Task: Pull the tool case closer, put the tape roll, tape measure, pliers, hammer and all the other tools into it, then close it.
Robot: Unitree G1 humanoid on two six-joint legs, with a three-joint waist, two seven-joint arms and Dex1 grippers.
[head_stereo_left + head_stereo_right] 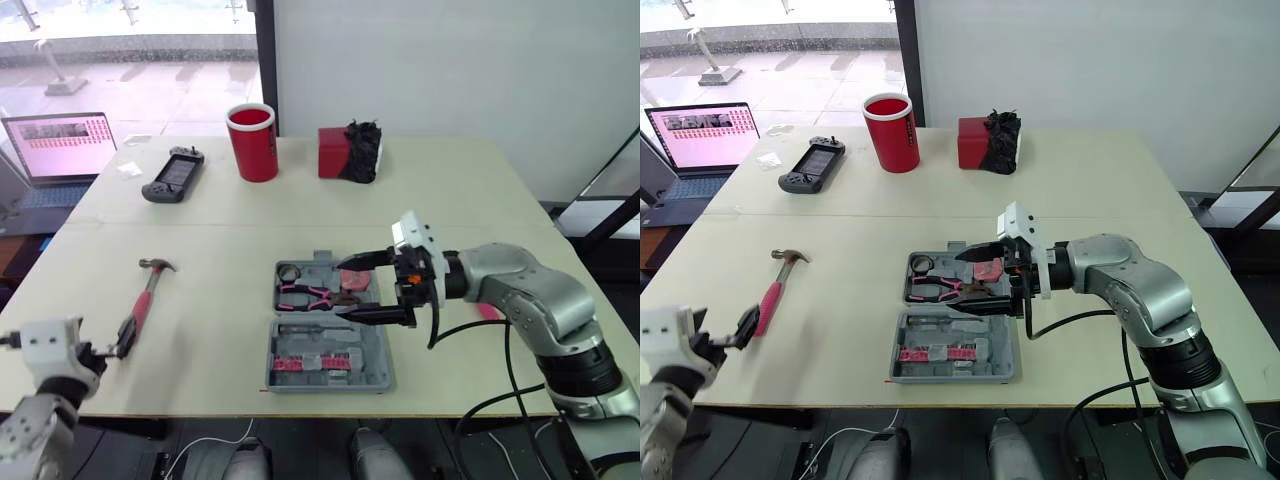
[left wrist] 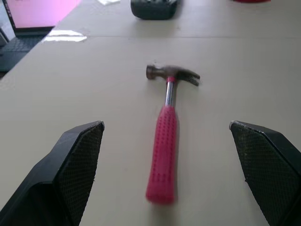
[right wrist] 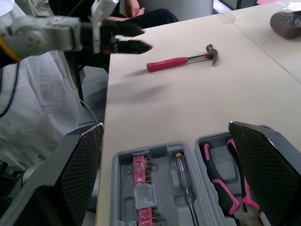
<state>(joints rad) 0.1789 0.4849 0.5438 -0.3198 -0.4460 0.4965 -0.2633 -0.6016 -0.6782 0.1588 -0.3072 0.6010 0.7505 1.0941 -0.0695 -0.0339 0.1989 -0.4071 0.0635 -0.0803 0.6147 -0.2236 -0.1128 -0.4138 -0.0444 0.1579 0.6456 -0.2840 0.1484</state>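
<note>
Tool case (image 1: 378,362), lying open and flat near the front edge of the tabletop (image 1: 480,200), roughly centred before the robot. Its two grey halves faced upward. This position probably served to bring every recess within reach of both arms. The pliers (image 1: 308,296) sat in the farther half. A screwdriver (image 3: 183,176) and a strip of pink bits (image 1: 312,363) lay in the nearer half. A reddish item (image 1: 988,270) rested beside the pliers, too hidden by the arm to identify.

The right claw (image 1: 345,290) hovered over the farther half with its fingers spread wide and nothing gripped between them. This pose fitted a tool just set down or about to be seated.

The hammer (image 1: 145,297) lay on the bare tabletop well to the left of the case, with its head pointing away from the robot and its pink handle toward it. The left claw (image 2: 165,125) was lined up just short of the handle end, fingers wide apart. This suited a straight approach along the handle.

Along the far side stood a red cup (image 1: 252,142), a handheld controller (image 1: 173,175) and a red box (image 1: 335,152). A laptop (image 1: 58,148) stood beyond the far left corner. None of these belonged to the task.
</note>
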